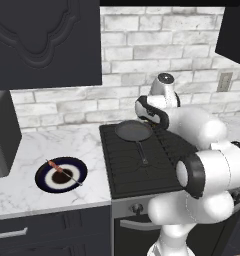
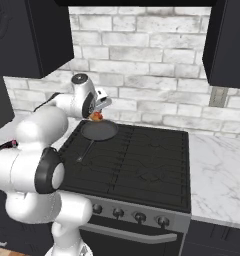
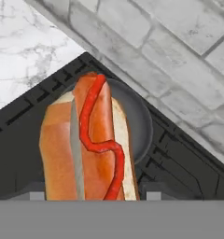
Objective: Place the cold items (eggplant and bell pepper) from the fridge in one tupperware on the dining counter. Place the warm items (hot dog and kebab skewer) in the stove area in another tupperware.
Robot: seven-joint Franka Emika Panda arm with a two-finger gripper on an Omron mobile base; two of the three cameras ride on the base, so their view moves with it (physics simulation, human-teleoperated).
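My gripper (image 2: 99, 111) hangs over the back left corner of the stove (image 2: 142, 165), shut on the hot dog (image 3: 88, 140), a bun with a sausage and a red ketchup line. The hot dog (image 2: 96, 117) is held just above the far rim of the dark frying pan (image 2: 98, 130). On the counter left of the stove, the kebab skewer (image 1: 63, 172) lies on a dark blue plate (image 1: 44, 182). The eggplant, bell pepper and tupperware are out of view.
The frying pan (image 1: 133, 131) sits on the stove's back left burner with its handle pointing forward. A white brick wall runs behind the stove. Dark cabinets (image 1: 47, 40) hang above the white marble counter (image 1: 67, 145), which flanks the stove on both sides.
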